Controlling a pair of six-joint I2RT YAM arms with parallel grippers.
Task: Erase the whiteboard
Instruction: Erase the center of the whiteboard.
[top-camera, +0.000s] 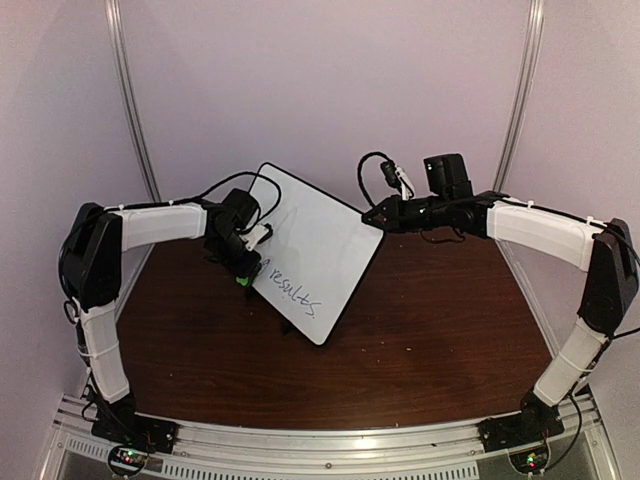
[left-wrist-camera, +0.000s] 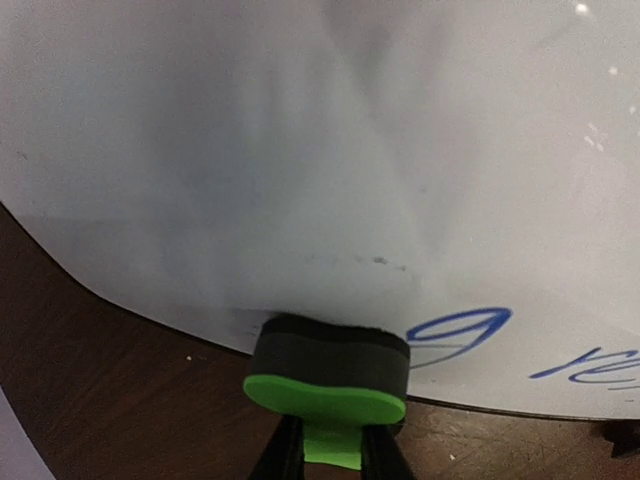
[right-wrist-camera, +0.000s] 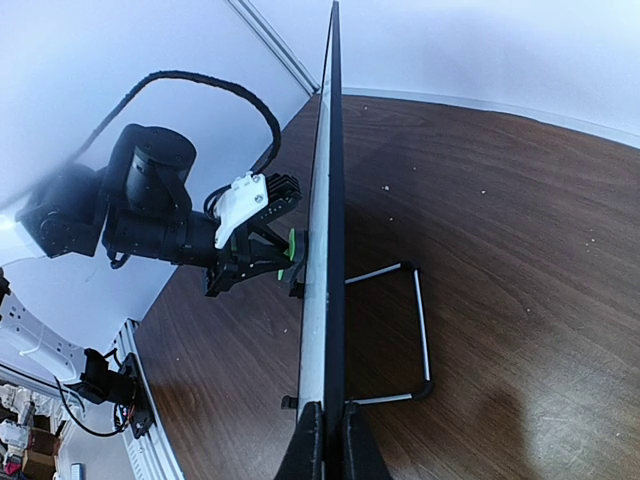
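The whiteboard (top-camera: 320, 235) stands tilted on the table, and dark handwriting (top-camera: 294, 291) runs along its lower left part. My left gripper (top-camera: 243, 272) is shut on the green tab of a green and black eraser (left-wrist-camera: 330, 365), whose black felt face presses on the board's (left-wrist-camera: 300, 150) lower edge, just left of blue writing (left-wrist-camera: 460, 328). My right gripper (top-camera: 375, 218) is shut on the board's upper right corner. In the right wrist view the board's edge (right-wrist-camera: 325, 250) runs straight up from my right gripper (right-wrist-camera: 333, 440), and the eraser (right-wrist-camera: 292, 252) touches its left face.
The brown wooden table (top-camera: 430, 320) lies under everything. A wire stand (right-wrist-camera: 420, 320) props the board from behind. Pale walls close in at the back and sides, and a metal rail (top-camera: 330, 450) runs along the near edge between the arm bases.
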